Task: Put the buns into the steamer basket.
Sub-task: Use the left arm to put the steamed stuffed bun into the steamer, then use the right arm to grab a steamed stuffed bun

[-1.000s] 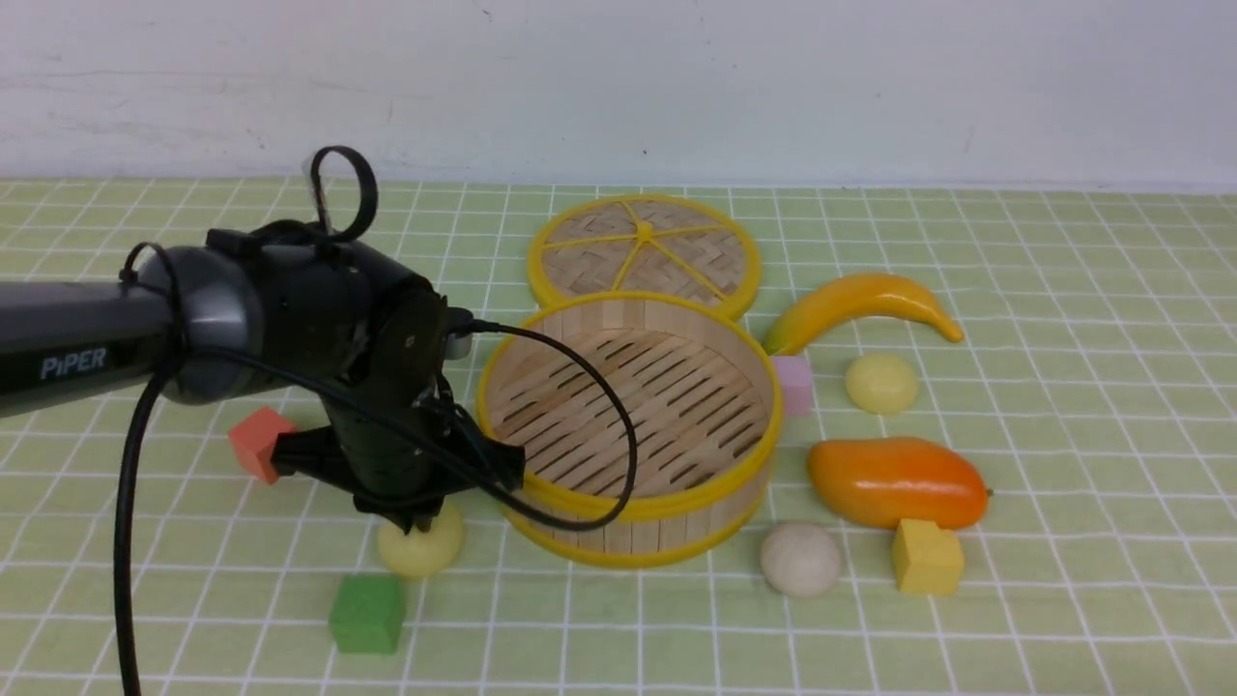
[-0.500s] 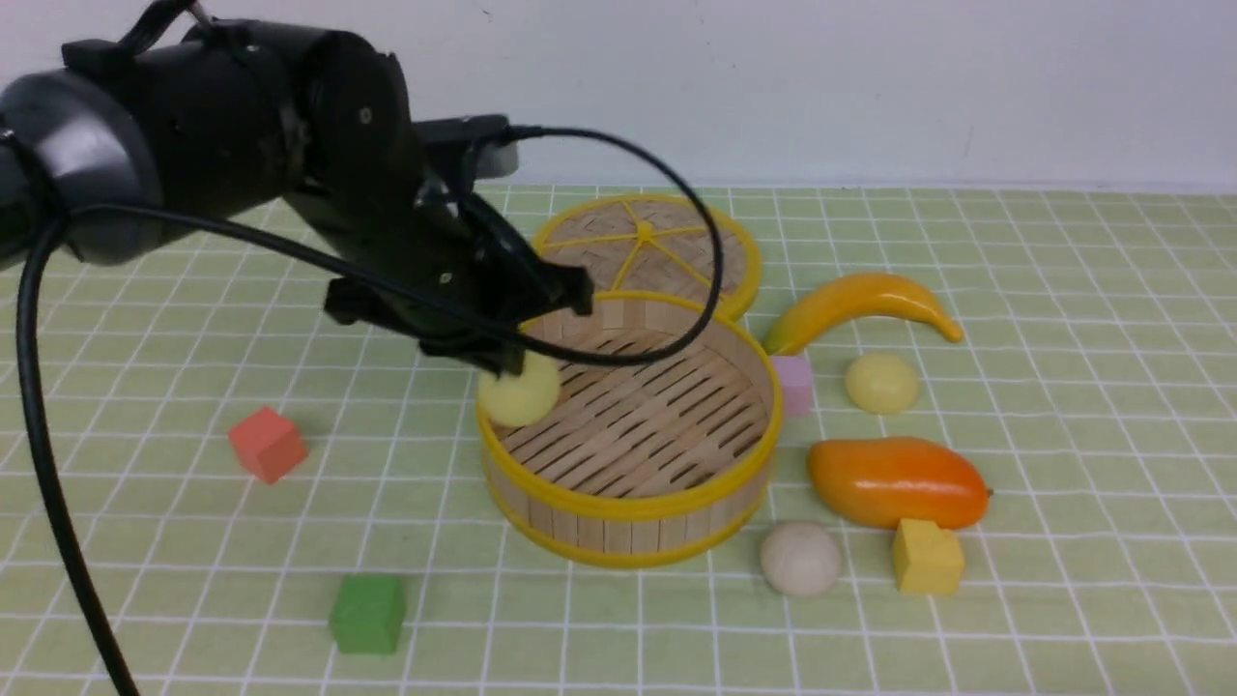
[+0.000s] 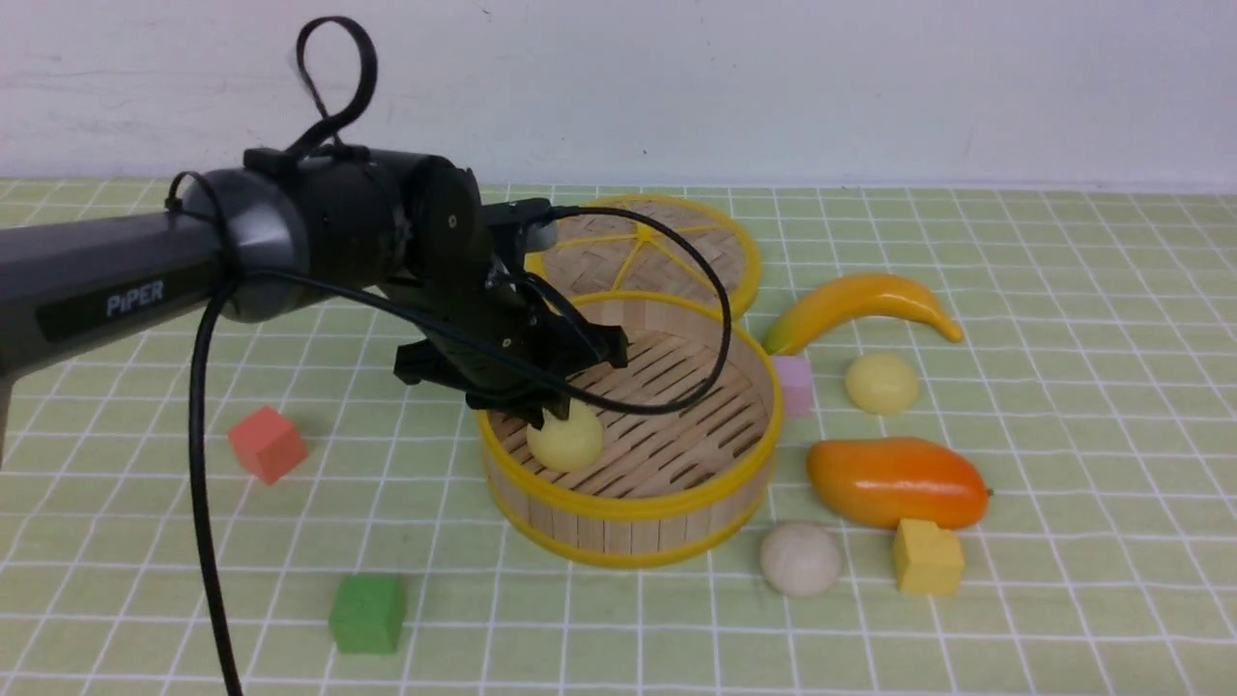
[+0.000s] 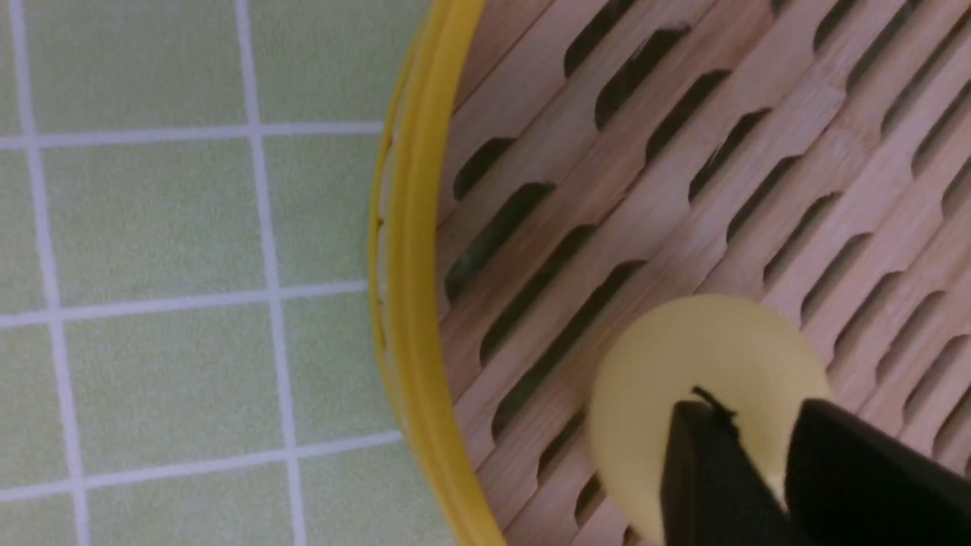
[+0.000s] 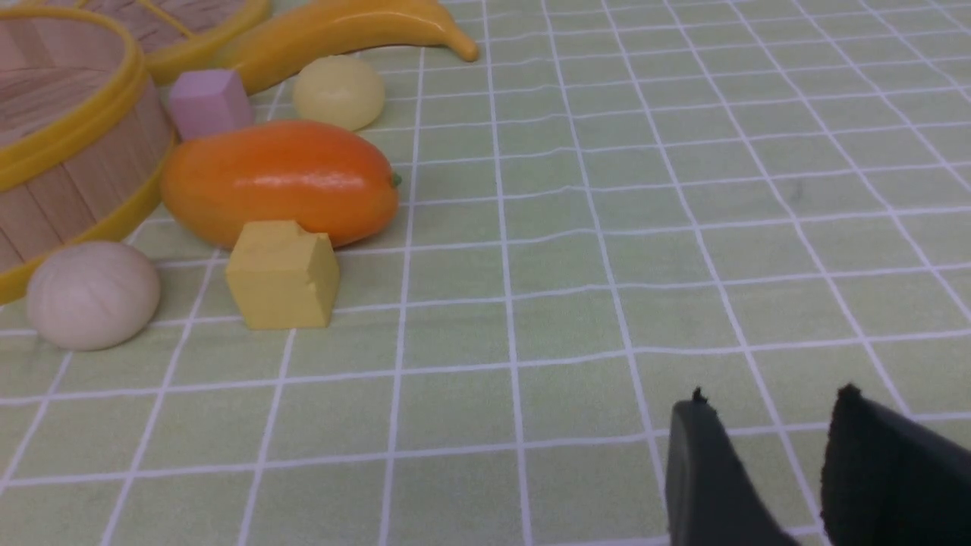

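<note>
Three buns are showing in the front view. One pale yellow bun [image 3: 565,440] is sitting on the slatted floor of the steamer basket [image 3: 676,503], at the basket's left side, just left of the frame's centre. The left arm [image 3: 290,242] is reaching in from the frame's left edge, and the left jaws are pointing down onto the top of this bun. The left wrist view is showing the two dark tips slightly apart with yellow between them, but I cannot tell whether they are pinching the bun or standing free of it. The second pale yellow bun [image 3: 881,383] is lying on the worktop [image 3: 1063,290] right of centre, just below the banana [image 3: 860,302] and above the mango [image 3: 894,481]. The off-white bun [image 3: 800,559] is resting at the basket's lower right, near the yellow cube [image 3: 927,556]. The right jaws, at the lower right of the right wrist view, are standing apart over the checked worktop, gripping nothing.
</note>
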Robot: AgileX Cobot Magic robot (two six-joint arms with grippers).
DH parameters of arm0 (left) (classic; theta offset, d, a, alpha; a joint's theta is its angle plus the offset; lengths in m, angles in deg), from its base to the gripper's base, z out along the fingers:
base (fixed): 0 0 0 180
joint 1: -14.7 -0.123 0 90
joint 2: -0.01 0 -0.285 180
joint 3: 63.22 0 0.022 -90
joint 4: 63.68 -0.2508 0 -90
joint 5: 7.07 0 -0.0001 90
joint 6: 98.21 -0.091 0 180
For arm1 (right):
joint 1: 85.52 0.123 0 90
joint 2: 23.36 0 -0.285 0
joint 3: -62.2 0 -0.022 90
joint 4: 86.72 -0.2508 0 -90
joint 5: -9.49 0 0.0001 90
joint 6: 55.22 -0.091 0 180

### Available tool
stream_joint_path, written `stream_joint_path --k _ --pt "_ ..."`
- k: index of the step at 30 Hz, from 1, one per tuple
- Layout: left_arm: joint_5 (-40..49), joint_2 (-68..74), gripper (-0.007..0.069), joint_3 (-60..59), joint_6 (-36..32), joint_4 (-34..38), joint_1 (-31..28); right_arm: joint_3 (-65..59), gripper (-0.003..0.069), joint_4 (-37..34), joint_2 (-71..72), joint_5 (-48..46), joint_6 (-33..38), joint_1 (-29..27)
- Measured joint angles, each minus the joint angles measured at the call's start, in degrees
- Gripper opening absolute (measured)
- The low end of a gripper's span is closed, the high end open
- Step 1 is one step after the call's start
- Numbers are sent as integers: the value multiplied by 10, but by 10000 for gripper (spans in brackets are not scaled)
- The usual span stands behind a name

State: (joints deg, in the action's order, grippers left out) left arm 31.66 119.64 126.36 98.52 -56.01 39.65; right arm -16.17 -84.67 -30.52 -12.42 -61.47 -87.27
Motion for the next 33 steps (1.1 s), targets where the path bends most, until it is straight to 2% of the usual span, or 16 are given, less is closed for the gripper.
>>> stream_joint_path --k 1,2,4,6,11,16,17,20,23,24,26,27,28,33 --pt "2 -2 225 1 0 0 0 0 239 0 0 0 0 0" --pt "12 -10 283 0 0 0 0 0 239 0 0 0 0 0" --pt "28 -24 351 0 0 -2 0 0 239 0 0 0 0 0" --pt "47 -53 394 0 0 -9 0 0 239 0 0 0 0 0" --pt "99 -165 394 0 -2 -33 0 0 239 0 0 0 0 0" --pt "142 -344 279 0 -3 -56 0 0 239 0 0 0 0 0" --pt "149 -393 234 -3 -3 -66 0 0 239 0 0 0 0 0" --pt "153 -491 149 -34 -3 -84 0 0 239 0 0 0 0 0" --pt "156 -563 95 -81 -3 -92 0 0 239 0 0 0 0 0" --pt "157 -609 59 -122 -3 -95 0 0 239 0 0 0 0 0" --pt "158 -654 33 -170 -3 -96 0 0 239 0 0 0 0 0" --pt "155 -705 10 -240 -3 -95 0 0 239 0 0 0 0 0" --pt "154 -711 8 -240 -3 -95 0 0 239 0 0 0 0 0" --pt "99 -876 -13 -449 -1 -91 0 0 239 0 0 0 0 0"
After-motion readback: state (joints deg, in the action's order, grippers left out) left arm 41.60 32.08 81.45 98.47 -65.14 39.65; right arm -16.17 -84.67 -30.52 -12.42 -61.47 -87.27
